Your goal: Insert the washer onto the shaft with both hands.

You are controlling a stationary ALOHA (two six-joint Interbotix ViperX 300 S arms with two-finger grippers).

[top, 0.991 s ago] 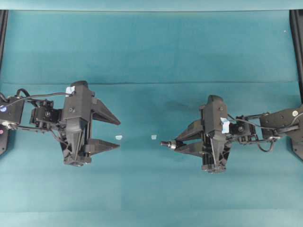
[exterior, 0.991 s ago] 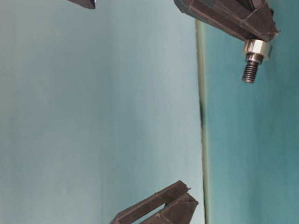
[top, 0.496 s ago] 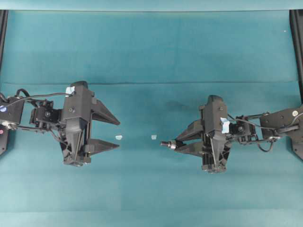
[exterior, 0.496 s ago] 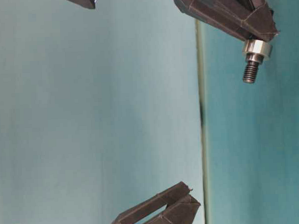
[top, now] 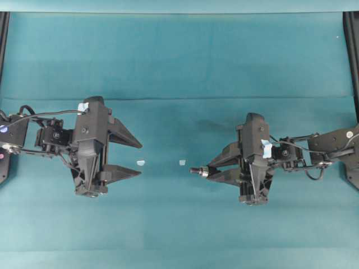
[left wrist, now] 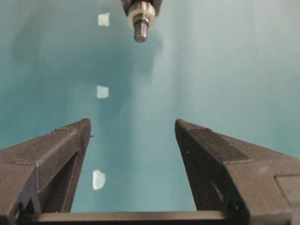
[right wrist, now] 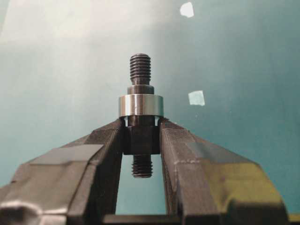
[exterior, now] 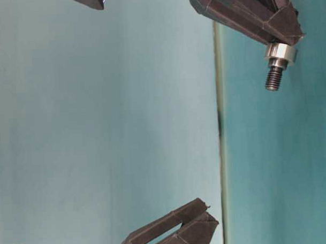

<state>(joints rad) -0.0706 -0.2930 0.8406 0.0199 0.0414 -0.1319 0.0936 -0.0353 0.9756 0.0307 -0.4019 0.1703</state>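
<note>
We see the right gripper [top: 216, 168] clamped on the shaft [right wrist: 140, 117], jaws narrow, fingertips [right wrist: 112, 140] pinching the thicker dark mid-section. The washer [right wrist: 140, 105] sits around the shaft, just forward of the fingertips and touching or nearly touching their front faces; the threaded end sticks out past it. In the overhead view the shaft's [top: 197, 170] long axis runs roughly level, left-right, free end pointing at the left gripper [top: 138, 158]. In the table-level view the shaft [exterior: 274, 78] and washer [exterior: 280, 52] hang off the right gripper's tip [exterior: 280, 35], well clear of the cloth. From the right wrist a short threaded stub also shows behind the grip, between the fingers. Left gripper's jaws stand wide and hold nothing; from its wrist view the fingers [left wrist: 206, 154] frame open cloth, with the shaft [left wrist: 141, 33] and washer [left wrist: 141, 15] far ahead, about on the centreline, end facing the camera. The grippers are well apart, with only two small pale-blue tape scraps [top: 140, 162] lying between them on the teal table cloth [top: 179, 61], plus a third scrap [left wrist: 98, 179] in the left wrist view. Open cloth all round both arms; dark frame rails [top: 352, 50] at the far left and right edges, well away from the tips.
</note>
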